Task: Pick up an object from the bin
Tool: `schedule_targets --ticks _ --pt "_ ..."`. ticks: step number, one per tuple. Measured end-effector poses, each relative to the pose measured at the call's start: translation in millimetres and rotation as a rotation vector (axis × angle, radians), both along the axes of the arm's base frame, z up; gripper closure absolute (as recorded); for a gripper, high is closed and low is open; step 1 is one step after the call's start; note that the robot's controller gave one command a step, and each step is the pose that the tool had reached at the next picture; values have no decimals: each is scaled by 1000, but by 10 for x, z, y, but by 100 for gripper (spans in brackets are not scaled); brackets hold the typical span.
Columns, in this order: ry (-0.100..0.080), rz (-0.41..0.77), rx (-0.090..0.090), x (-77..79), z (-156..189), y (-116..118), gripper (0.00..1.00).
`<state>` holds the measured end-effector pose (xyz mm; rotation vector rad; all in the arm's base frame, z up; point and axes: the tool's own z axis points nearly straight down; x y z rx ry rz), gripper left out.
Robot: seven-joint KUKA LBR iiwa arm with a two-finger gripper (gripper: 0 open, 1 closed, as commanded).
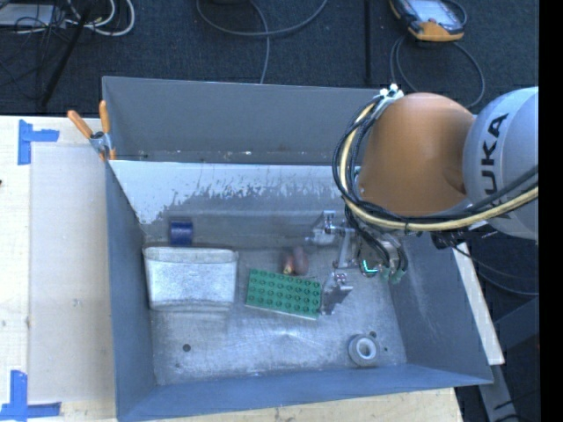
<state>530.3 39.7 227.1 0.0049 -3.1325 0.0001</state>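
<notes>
Five things are lying on the floor of the bin (132, 323): a blue cap (181, 232), a pale block (190, 278), a green studded plate (282, 294), a small brown lump (295, 259) and a grey ring (362, 349). The claw (338, 281) is hanging low just beside the right edge of the green studded plate. I cannot tell whether the claw is standing apart or together. Nothing is being carried, so I am judging the task to be at its beginning: gripping and lifting are left to do.
</notes>
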Motion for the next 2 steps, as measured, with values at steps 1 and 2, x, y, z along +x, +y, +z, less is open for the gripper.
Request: schedule_targets --ticks 1,2 --pt "-3 85 1 608 -1564 9 0" --pt "-4 83 2 614 -1515 8 100"
